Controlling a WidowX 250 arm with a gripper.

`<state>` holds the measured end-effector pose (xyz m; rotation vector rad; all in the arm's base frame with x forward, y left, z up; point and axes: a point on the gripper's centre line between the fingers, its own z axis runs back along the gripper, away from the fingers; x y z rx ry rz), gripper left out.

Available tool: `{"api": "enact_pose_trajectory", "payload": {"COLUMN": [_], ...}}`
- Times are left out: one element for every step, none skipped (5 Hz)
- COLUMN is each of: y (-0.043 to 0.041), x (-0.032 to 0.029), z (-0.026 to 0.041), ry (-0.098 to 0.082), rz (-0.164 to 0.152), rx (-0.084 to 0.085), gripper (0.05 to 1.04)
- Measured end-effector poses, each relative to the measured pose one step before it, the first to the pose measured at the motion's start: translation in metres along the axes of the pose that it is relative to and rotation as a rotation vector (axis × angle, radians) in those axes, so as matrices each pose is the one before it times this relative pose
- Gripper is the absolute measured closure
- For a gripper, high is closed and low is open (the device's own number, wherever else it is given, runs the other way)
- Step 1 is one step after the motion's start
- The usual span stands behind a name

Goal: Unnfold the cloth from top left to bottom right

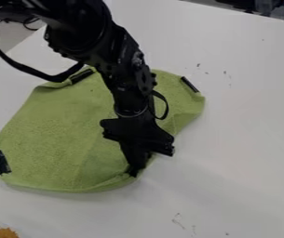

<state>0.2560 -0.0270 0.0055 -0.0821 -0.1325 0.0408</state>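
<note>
The green cloth [57, 121] lies on the white counter [243, 139], mostly spread, reaching out to the left of the gripper [136, 171] and up behind it, with its near right edge just at the gripper's tip. It should be light and limp, with a towel-like nap that grips well rather than slips; nothing in it looks fragile, though it will crumple if pushed. The best hold is probably the corner right at the gripper, where faint creases gather, drawn low and away toward the lower right.

Black strips mark other corners: one far left of the gripper [0, 162], one up and left of it beside the arm [82, 76], one up and to its right [189, 84]. Whether the gripper is spread, pressed together or pinching the cloth, I cannot tell; dark parts merge at its tip. Any strip on the nearest corner cannot be told from it. The arm [85, 28] hides the cloth's upper middle, and an orange thing [7, 233] at the lower left is cut off.
</note>
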Motion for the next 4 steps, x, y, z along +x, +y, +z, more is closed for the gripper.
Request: {"api": "enact_pose_trajectory", "payload": {"y": [-0.00304, -0.00707, -0.00637, -0.00975], "x": [-0.00301, -0.00396, -0.00411, -0.00465], "z": [-0.00032, 0.00248, -0.00089, 0.00421], "ry": [0.0153, 0.0127, 0.0064, -0.0074], "rz": [-0.0154, 0.0109, 0.0149, 0.0064], "rx": [0.0123, 0.0029, -0.0003, 0.0046], "gripper": [0.593, 0.287, 0.081, 0.08]}}
